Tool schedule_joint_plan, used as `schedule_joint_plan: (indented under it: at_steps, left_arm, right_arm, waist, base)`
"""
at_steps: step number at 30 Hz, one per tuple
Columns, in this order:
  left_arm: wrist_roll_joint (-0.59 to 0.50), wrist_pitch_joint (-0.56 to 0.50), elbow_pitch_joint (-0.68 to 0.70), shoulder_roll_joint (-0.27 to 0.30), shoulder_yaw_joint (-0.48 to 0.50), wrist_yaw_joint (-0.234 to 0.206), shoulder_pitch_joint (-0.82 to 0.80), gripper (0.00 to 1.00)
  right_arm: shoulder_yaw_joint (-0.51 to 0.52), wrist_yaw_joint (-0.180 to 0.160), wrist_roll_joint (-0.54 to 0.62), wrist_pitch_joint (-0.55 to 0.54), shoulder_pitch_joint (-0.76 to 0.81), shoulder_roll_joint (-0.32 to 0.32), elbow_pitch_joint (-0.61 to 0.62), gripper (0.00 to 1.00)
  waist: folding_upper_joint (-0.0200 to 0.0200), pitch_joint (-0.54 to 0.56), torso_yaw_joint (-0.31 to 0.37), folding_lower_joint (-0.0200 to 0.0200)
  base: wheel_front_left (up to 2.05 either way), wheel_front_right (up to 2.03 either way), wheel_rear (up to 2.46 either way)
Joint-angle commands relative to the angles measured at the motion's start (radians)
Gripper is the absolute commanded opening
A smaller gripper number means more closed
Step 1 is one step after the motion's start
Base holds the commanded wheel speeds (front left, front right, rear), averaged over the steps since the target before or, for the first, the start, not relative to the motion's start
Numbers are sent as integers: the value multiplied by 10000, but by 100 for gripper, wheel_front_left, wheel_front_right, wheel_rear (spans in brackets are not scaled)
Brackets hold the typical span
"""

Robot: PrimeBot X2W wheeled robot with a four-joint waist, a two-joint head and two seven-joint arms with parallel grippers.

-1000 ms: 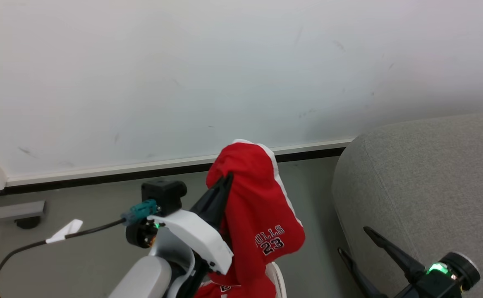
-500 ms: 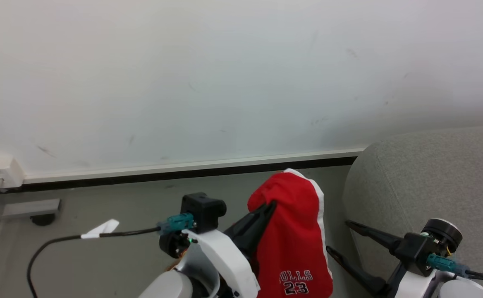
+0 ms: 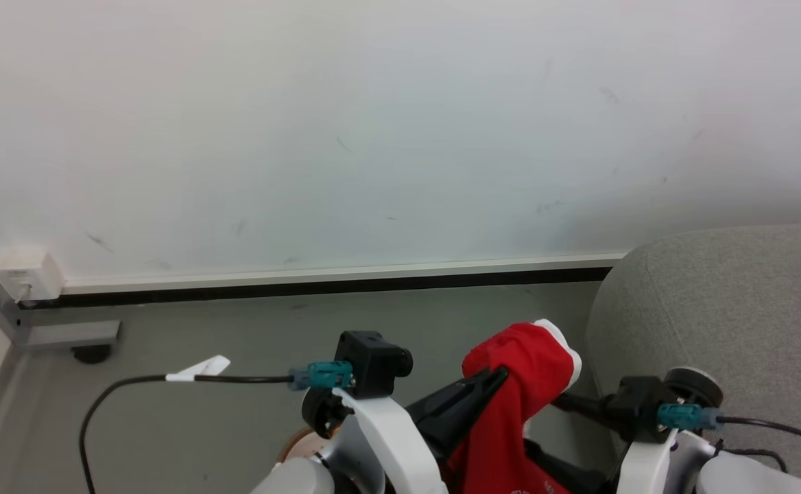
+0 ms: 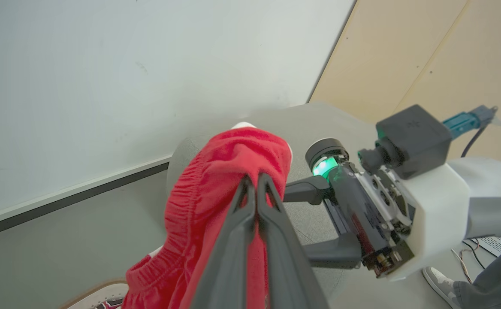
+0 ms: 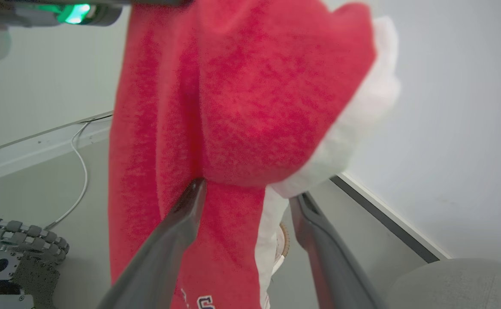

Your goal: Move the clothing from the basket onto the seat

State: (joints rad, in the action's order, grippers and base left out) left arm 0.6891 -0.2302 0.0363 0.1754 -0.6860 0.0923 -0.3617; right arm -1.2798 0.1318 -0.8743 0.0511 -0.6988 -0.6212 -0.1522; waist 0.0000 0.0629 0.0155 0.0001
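White wall (image 3: 373, 137), grey floor (image 3: 201, 322). Left gripper (image 4: 255, 182) pinched tight on red shorts (image 4: 216, 180), which drape over its fingertips. Right gripper (image 5: 248, 192) spread wide, shorts hanging between its fingertips, unclamped. Grey sofa (image 3: 730, 309) just beyond.

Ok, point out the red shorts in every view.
Head view: shorts low, right of centre, beside the sofa.
Left wrist view: shorts at centre, sofa behind.
Right wrist view: shorts upper middle, sofa bottom right.
Shared landmark: the sofa.
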Motion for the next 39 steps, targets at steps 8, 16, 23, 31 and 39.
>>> schedule_joint_plan:
  at_steps: [8,16,23,31,39]
  left_arm:
    - [66,157,-266,-34,129,-23,-245,0]
    - [97,164,-325,-66,100,-92,-242,0]
    - [129,204,-386,-53,78,-137,-202,0]
    - [61,260,-501,-2,65,-201,-198,0]
    - [-49,441,-684,-2,106,-376,-119,0]
  right_arm:
    - [-1,-21,352,-473,574,434,656,100]
    - [-5,-21,666,-6,395,764,158,100]
    - [-3,-21,875,709,201,1097,-452,36]
    - [-5,-21,979,1323,16,1299,-1051,0]
    - [-1,-21,696,1831,-240,1375,-1481,0]
  waist:
    - [0,-29,-39,-1]
    - [0,-17,48,-1]
    - [0,-36,115,-1]
    - [0,-55,157,-1]
    - [0,-65,109,-1]
  base:
    - [0,0,0]
    - [0,0,0]
    - [0,0,0]
    - [0,0,0]
    - [0,0,0]
